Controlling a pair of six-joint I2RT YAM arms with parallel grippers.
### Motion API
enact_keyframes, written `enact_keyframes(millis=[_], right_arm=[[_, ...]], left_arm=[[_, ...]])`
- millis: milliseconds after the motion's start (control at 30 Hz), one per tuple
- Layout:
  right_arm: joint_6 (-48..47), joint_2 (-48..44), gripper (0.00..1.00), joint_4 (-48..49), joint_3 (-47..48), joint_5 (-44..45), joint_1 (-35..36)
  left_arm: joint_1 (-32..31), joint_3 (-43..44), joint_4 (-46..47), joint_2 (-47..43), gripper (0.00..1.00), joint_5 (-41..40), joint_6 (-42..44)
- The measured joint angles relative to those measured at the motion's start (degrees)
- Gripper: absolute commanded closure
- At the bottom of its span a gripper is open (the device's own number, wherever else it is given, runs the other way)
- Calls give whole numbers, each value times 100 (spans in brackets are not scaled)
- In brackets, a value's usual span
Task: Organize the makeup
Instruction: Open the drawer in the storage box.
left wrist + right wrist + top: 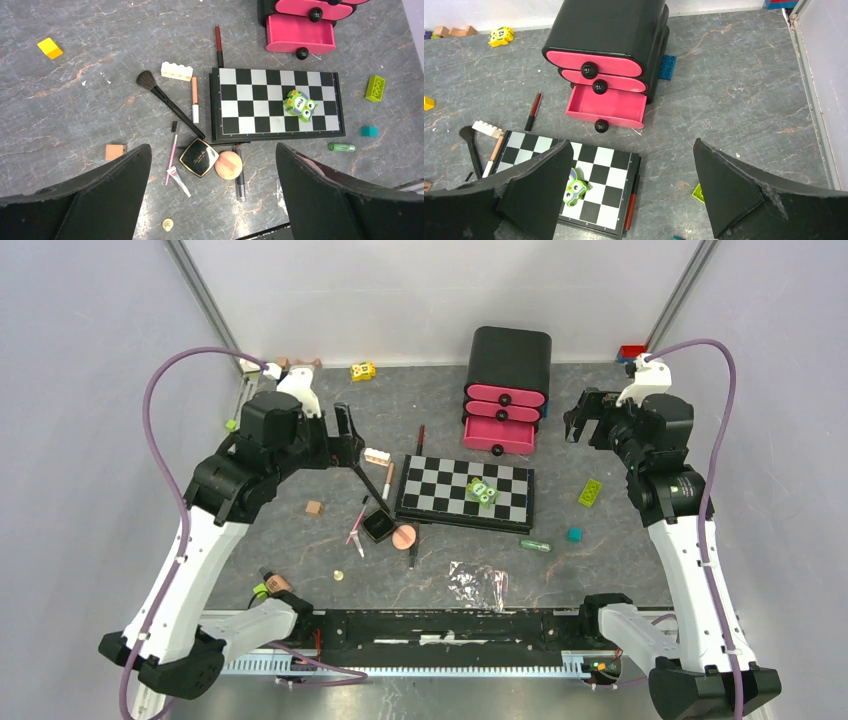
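My left hand (211, 147) is hanging above the worktop (75, 110) with its two black fingers (115, 185) spread wide apart, gripping nothing and touching nothing. Directly beneath the gap, the black square compact (199, 157) is lying flat, turned corner-on, with the round peach puff (228, 165) pressing against its right side. A dark pencil (239, 175) is lying at the puff's right edge, its long axis running away from me. Left of the compact, the thin pink pencil (172, 157) is pointing almost the same way, dark tip away from me. The black long-handled brush (170, 102) is lying on a diagonal, bristles far left, handle end just beside the compact. Farther out, the chequered board (277, 102) is carrying a green owl toy (300, 105). The small green tube (342, 147) is lying crosswise, well off to the right.

My right hand (631, 141) is hovering just as wide apart, empty, off to the right of the board, facing the black drawer unit (609, 45), whose lowest pink drawer (606, 105) is standing open.
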Motion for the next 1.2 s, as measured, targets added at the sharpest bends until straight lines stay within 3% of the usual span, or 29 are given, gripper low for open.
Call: enact_keyframes(millis=[267,567,900,1200], right_arm=[[-46,-9,3,-85,-70,105,0],[-39,199,3,-393,-68,269,0],[48,293,3,-413,-302,243,0],[127,509,3,-190,-737,-98,0]], left_arm=[[0,-83,90,-417,0,-258,55],[0,299,39,-83,0,-448,219],[0,107,-188,-317,0,-927,-901],[0,-426,-33,-555,0,-1182,-811]])
